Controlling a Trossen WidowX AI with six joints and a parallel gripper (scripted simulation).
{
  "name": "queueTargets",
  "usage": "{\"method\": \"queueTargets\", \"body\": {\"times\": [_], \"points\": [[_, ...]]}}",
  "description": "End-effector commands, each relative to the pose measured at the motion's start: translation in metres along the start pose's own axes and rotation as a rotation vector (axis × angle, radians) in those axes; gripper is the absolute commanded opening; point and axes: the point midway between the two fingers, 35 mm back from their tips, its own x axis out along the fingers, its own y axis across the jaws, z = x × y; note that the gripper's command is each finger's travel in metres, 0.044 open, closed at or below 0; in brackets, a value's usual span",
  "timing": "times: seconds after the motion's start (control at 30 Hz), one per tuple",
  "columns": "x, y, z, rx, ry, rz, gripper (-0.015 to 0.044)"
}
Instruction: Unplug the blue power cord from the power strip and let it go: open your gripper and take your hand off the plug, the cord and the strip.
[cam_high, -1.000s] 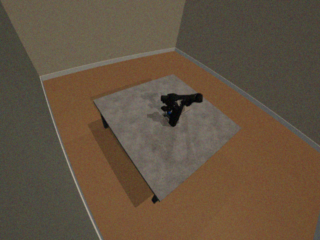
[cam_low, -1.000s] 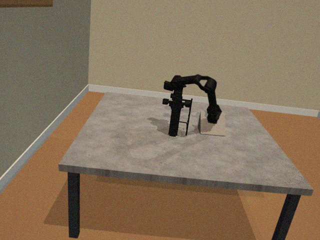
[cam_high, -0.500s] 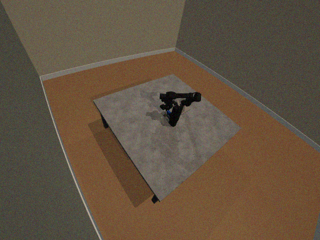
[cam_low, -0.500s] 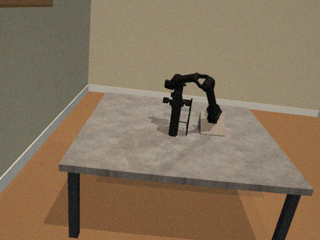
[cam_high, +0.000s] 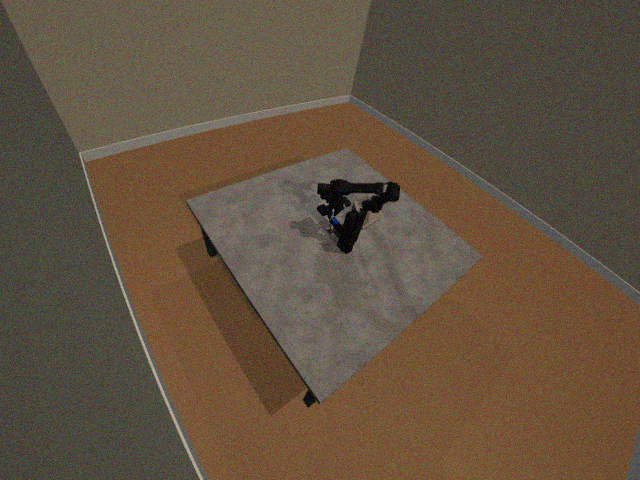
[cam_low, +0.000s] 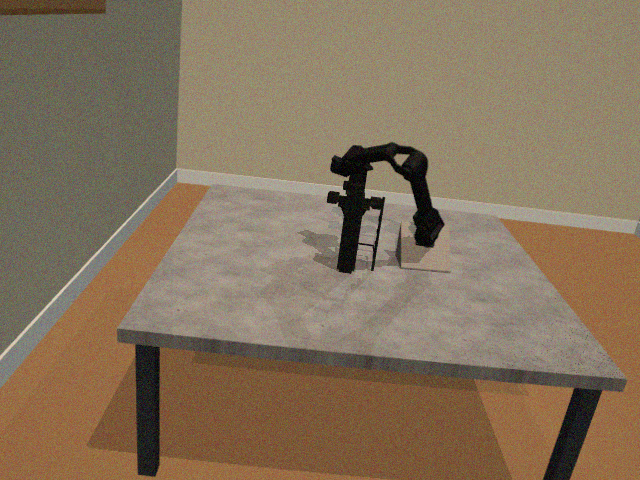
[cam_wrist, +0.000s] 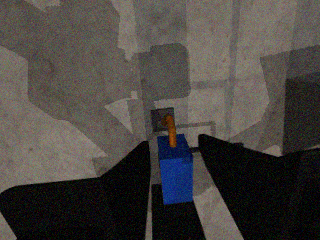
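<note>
Now the gripper (cam_wrist: 175, 150) is spreading apart around the blue plug (cam_wrist: 176, 170), with thin gaps showing along both plug edges.

Grey mottled table (cam_low: 289, 310) stood mid-room on dark square legs (cam_low: 147, 408), its top stone-like and patchy. Floor (cam_high: 465, 387) was orange-brown. A pale baseboard (cam_high: 217, 124) ran along the foot of the walls. Back wall (cam_low: 413, 93) behind the tool was beige; side wall (cam_low: 77, 129) to its left was dull grey-green. Light fell from above, at a slant: a table-shaped shadow (cam_high: 232, 320) lay on the floor beside and under the table's edge.
</note>
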Motion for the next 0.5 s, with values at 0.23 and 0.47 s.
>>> {"method": "queueTargets", "body": {"times": [0.23,0.47], "points": [[-0.007,0.002,0.029,0.003,-0.002,0.001,0.044],[-0.012,0.0,0.059,0.002,-0.002,0.001,0.044]]}}
